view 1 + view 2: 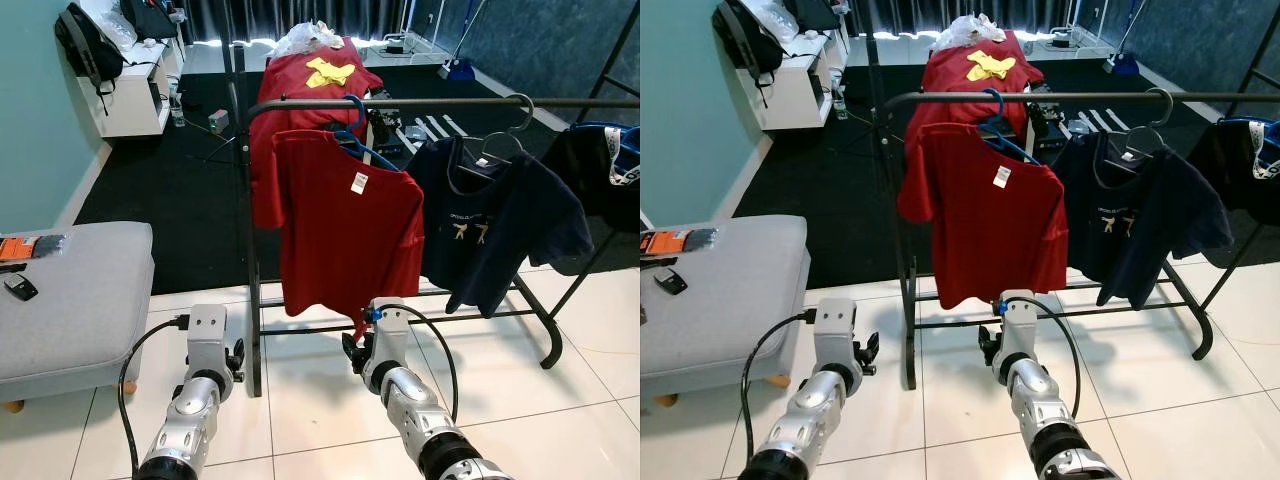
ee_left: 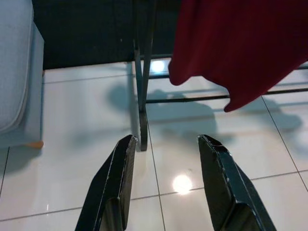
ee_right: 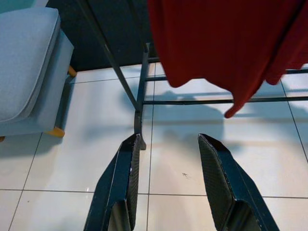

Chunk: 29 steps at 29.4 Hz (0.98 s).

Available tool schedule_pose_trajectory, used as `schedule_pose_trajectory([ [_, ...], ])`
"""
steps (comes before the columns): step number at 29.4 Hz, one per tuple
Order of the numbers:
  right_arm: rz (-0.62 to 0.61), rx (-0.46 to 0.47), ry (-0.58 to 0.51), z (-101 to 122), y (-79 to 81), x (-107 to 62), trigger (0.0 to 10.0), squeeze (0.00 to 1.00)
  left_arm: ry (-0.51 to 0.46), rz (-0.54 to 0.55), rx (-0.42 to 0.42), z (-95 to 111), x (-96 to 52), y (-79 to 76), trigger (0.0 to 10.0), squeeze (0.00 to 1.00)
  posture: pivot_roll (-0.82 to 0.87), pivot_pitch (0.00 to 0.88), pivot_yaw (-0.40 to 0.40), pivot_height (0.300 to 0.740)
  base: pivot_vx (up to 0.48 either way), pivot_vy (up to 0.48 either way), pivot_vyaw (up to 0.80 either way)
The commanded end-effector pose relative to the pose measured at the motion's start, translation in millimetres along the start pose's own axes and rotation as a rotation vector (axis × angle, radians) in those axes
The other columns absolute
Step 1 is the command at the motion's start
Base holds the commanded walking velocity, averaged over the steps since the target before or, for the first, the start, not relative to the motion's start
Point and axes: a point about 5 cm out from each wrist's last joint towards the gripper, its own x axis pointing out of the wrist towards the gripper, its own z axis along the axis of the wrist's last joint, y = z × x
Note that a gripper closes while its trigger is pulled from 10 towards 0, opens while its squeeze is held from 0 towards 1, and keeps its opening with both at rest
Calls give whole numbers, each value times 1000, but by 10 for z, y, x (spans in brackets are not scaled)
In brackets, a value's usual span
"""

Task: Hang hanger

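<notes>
Blue hanger point(image 1: 357, 135): only hook and one shoulder visible, rest inside red T-shirt point(image 1: 350, 225).
Grey hanger point(image 1: 505, 135): lower part hidden in navy T-shirt point(image 1: 500, 220).
Dark garment point(image 1: 600, 190): cut by right edge.
Grey ottoman point(image 1: 70, 290): cut by left edge.
Left gripper point(image 2: 166, 185), right gripper point(image 3: 166, 185): finger bases cut by bottom edge.
Small items on ottoman point(image 1: 20, 265): too small to identify.

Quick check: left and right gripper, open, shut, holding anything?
Left gripper: open, empty, high over the floor tiles.
Right gripper: open, empty, below the red shirt.
</notes>
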Motion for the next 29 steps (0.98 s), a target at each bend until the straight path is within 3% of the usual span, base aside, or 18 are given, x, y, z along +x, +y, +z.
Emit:
schedule_pose_trajectory([
  [1,3,8,16,-53,11,-9,10000,0,-6,-19,8,-48,-34,-43,10000,0,91,81,-29,740,0,0,0],
  [5,9,-7,91,-176,11,-23,10000,0,51,-19,-1,-142,-28,-42,10000,0,90,97,-24,740,0,0,0],
  [6,-2,-20,179,-318,-1,-54,10000,0,143,-24,6,-280,-36,-41,10000,0,84,104,-22,740,0,0,0],
  [7,-2,-20,179,-318,-1,-54,10000,0,143,-24,6,-280,-36,-41,10000,0,84,104,-22,740,0,0,0],
  [8,-8,-53,331,-609,1,-156,10000,0,309,-21,68,-552,-109,15,10000,0,90,106,-37,740,0,0,0],
  [11,-10,-63,375,-699,5,-196,10000,0,344,-13,96,-622,-140,47,10000,0,94,106,-42,740,0,0,0],
  [15,19,-45,486,-909,107,-285,10000,0,369,68,122,-667,-177,234,10000,0,140,120,-81,740,0,0,0],
  [17,53,-28,565,-1054,155,-367,10000,0,434,108,112,-780,-252,299,10000,0,152,122,-79,740,0,0,0],
  [26,20,-10,598,-1111,127,-405,10000,0,540,-7,66,-992,-355,158,10000,0,99,99,-60,740,0,0,0],
  [29,-15,7,614,-1122,107,-414,10000,0,551,-30,97,-994,-354,167,10000,0,98,84,-54,740,0,0,0],
])
